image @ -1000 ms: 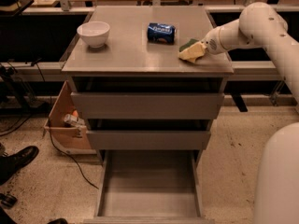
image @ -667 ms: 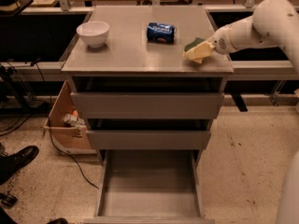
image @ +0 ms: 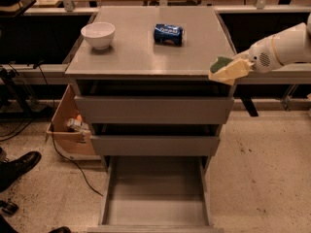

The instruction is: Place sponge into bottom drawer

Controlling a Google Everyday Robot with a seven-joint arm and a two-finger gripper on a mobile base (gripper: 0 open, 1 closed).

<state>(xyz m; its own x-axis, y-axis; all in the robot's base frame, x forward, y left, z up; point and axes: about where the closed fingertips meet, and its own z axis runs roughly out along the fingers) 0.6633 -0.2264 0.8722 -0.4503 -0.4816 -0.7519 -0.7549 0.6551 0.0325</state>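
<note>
My gripper (image: 239, 66) comes in from the right on a white arm and is shut on the sponge (image: 225, 69), a pale yellow foam piece with a dark green scrub layer. It holds the sponge in the air just past the cabinet top's right front corner. The bottom drawer (image: 156, 211) is pulled out below, a wide grey tray with nothing in it. It lies down and to the left of the sponge.
A white bowl (image: 98, 34) and a blue can (image: 168, 34) on its side sit on the cabinet top (image: 146, 57). The two upper drawers (image: 154, 109) are slightly open. A cardboard box (image: 70, 130) stands left of the cabinet; a black shoe (image: 17, 168) and cables lie on the floor.
The gripper has lifted the sponge off the cabinet top and carried it right and forward, past the right front corner. The arm has drawn back to the right.
</note>
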